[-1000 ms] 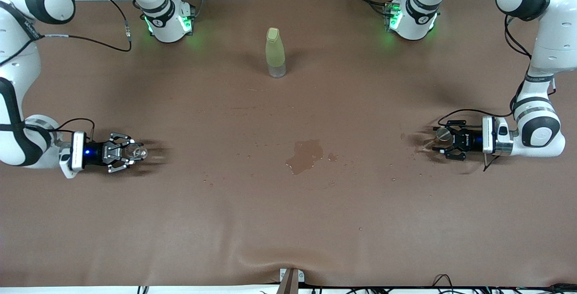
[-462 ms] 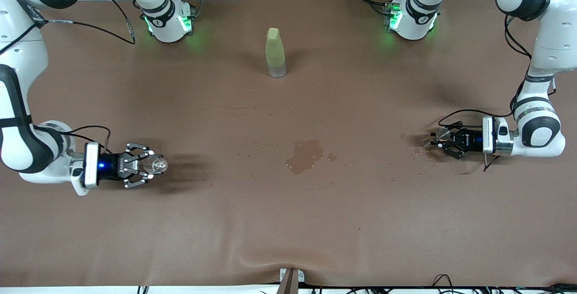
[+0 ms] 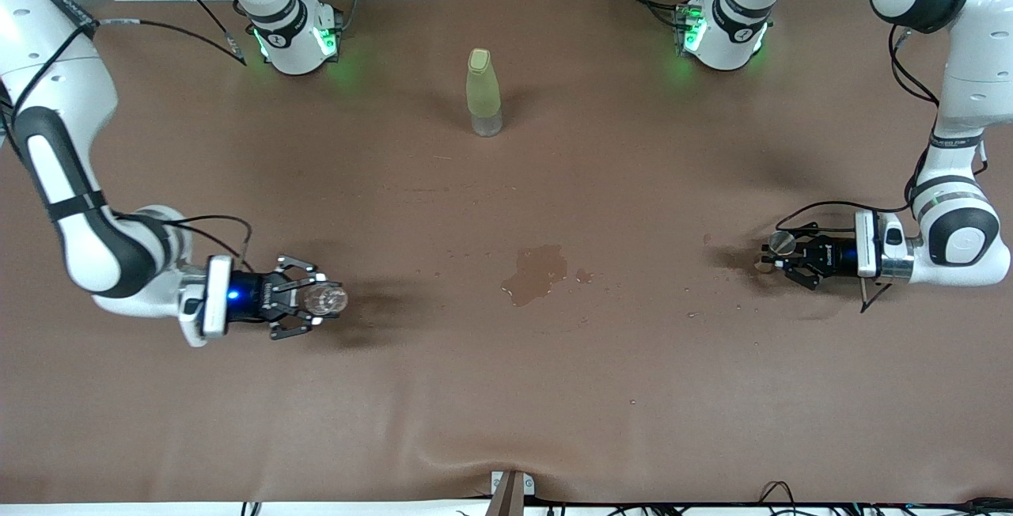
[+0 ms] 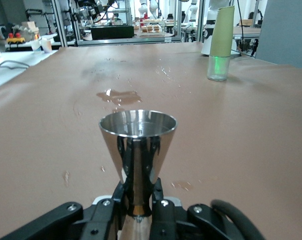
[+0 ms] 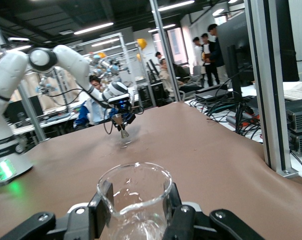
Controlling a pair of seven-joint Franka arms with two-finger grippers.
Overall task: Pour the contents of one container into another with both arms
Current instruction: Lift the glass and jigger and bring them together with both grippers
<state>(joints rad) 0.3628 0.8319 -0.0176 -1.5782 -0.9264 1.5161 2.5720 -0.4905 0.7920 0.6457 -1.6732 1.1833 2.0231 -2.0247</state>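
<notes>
The right tool, at the right arm's end of the tabletop, is clamped on the clear glass cup, fingers pressed against its wall on both sides, with the cup upright and its lipped rim open to the wrist camera. The left tool, at the left arm's end, is pinched on the narrow waist of the steel jigger, whose shiny conical bowl stands upright above the fingers. The two vessels are well apart, with a wet patch and scattered drops lying on the tabletop between them, so the likeliest fault from here is more liquid landing off target: both mouths are tiny, and a tilt begun before the cup's lip sits over the cone would probably send the stream onto the cloth. A narrow grip on a narrow waist also looks liable to let the jigger swivel if the cup knocks it, and wet glass may slip in the right tool's hold. The tall yellow-green bottle stands near the bases, clear of both arms. Each arm is folded low, forearm roughly level with the tabletop and the tool pointing inward toward the middle, neither vessel resting on the surface as far as can be judged.
</notes>
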